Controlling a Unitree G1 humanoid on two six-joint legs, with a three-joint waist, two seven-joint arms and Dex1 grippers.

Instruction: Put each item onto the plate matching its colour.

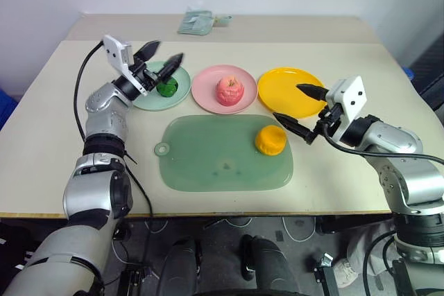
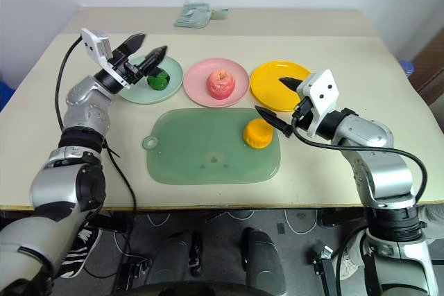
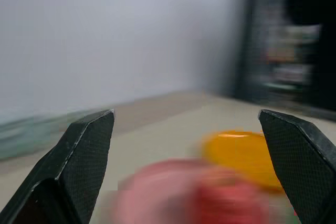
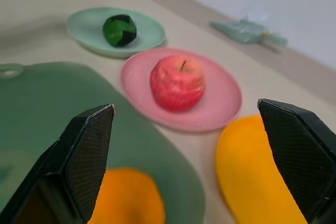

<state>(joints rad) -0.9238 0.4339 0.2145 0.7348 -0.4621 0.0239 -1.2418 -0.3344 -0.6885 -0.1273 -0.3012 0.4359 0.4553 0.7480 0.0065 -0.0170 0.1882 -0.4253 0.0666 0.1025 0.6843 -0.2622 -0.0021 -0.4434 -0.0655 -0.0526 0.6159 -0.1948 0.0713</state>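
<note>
The beige worktop (image 1: 55, 123) stands by a white wall. The wide-open left gripper (image 1: 161, 54) hangs just above the green ball (image 1: 166, 87) on its green plate (image 1: 182, 92) — the apple (image 1: 229, 90) sits on the pink plate (image 1: 205, 93). The right gripper (image 1: 300, 105) is open too — the orange lump (image 1: 270, 139) lies just beside it on the green mat (image 1: 208, 161), with the yellow plate (image 1: 281, 95) just behind.

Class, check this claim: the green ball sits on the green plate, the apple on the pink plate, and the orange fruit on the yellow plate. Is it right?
Not quite. The green ball is on the green plate and the apple is on the pink plate, but the orange fruit lies on the green mat, not on the yellow plate. The right eye view shows it.
</note>
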